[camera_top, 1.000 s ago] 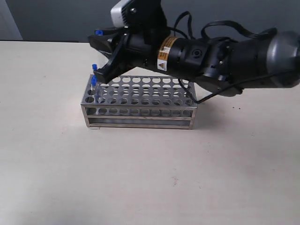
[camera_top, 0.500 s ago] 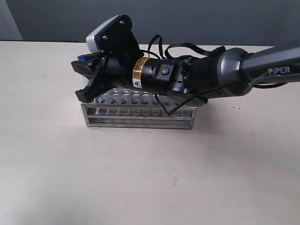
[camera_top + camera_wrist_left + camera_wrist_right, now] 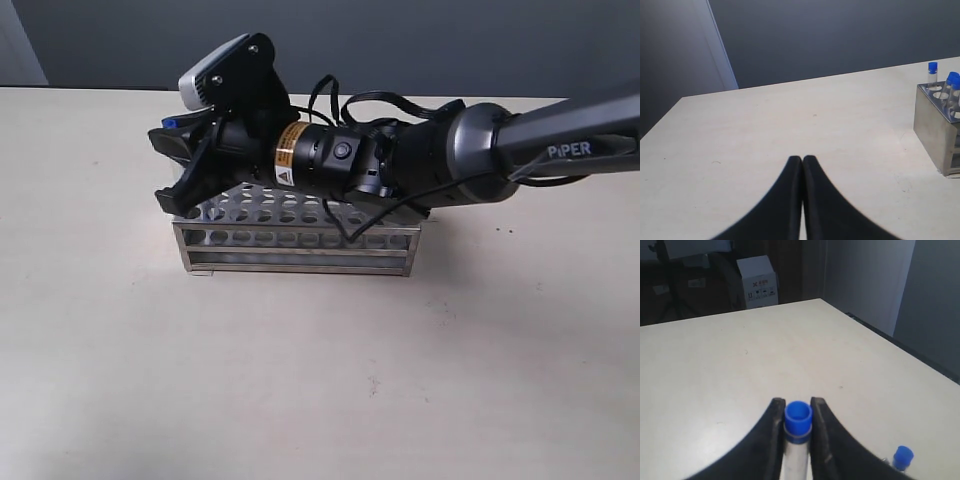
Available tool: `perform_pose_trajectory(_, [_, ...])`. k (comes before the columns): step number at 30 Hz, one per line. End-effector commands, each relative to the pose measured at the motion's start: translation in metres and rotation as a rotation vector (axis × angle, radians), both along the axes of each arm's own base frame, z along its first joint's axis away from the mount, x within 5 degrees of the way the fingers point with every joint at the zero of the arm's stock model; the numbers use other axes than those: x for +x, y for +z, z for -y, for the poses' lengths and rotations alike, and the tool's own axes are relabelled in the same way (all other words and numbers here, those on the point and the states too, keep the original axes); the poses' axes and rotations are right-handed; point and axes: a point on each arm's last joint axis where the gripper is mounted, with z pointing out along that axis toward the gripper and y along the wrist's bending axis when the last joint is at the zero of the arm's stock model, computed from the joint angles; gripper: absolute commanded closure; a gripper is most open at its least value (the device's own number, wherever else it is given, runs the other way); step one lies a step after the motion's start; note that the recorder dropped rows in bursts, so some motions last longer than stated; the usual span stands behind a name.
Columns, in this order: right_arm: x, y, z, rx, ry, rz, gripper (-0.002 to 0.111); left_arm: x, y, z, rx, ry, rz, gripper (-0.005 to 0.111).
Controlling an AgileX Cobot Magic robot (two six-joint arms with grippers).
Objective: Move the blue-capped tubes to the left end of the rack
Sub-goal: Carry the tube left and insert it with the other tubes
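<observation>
The steel rack [image 3: 300,238] stands mid-table. My right gripper [image 3: 165,147] reaches across it and hangs over its left end, shut on a blue-capped tube [image 3: 798,418]; only that tube's cap [image 3: 172,124] shows in the exterior view. The right wrist view shows the right gripper [image 3: 798,403] with its fingers pressed on the cap, and another blue cap [image 3: 903,457] below. In the left wrist view, blue-capped tubes [image 3: 932,67] stand in the end holes of the rack [image 3: 935,127]. My left gripper [image 3: 803,159] is shut and holds nothing, well away from the rack.
The right arm's body and cables [image 3: 400,165] lie low over the rack's top plate and hide most of the holes. A white box [image 3: 757,281] stands beyond the far table edge. A grey wall [image 3: 400,40] runs behind the table.
The right arm swung down and left over the rack with the tube, then crept slightly further left. The tubes at the rack's left end are now hidden behind the gripper.
</observation>
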Motion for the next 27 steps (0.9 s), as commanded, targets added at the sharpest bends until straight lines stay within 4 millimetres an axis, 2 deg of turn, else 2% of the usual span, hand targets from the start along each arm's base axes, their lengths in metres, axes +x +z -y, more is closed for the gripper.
perform_pose_trajectory(1, [0.001, -0.001, -0.001, 0.003, -0.001, -0.007, 0.108, 0.0, 0.002, 0.001, -0.006, -0.009, 0.011, 0.106])
perform_pose_trajectory(6, [0.001, -0.003, -0.001, -0.012, -0.01, -0.022, 0.108, 0.0, 0.002, 0.001, -0.006, -0.009, 0.011, 0.106])
perform_pose_trajectory(16, [0.004, -0.041, -0.004, -0.076, -0.012, -0.089, 0.108, 0.0, 0.002, 0.001, -0.006, -0.009, 0.011, 0.106])
perform_pose_trajectory(20, [0.004, -0.048, -0.004, -0.079, -0.016, -0.119, 0.108, 0.0, 0.002, 0.001, -0.006, -0.009, 0.011, 0.106])
perform_pose_trajectory(22, [0.004, -0.048, -0.004, -0.08, -0.014, -0.117, 0.103, 0.0, 0.002, 0.001, -0.006, -0.009, 0.011, 0.106])
perform_pose_trajectory(27, [0.0, -0.047, -0.006, -0.083, 0.034, -0.096, 0.077, 0.0, 0.002, 0.001, -0.006, -0.009, 0.011, 0.106])
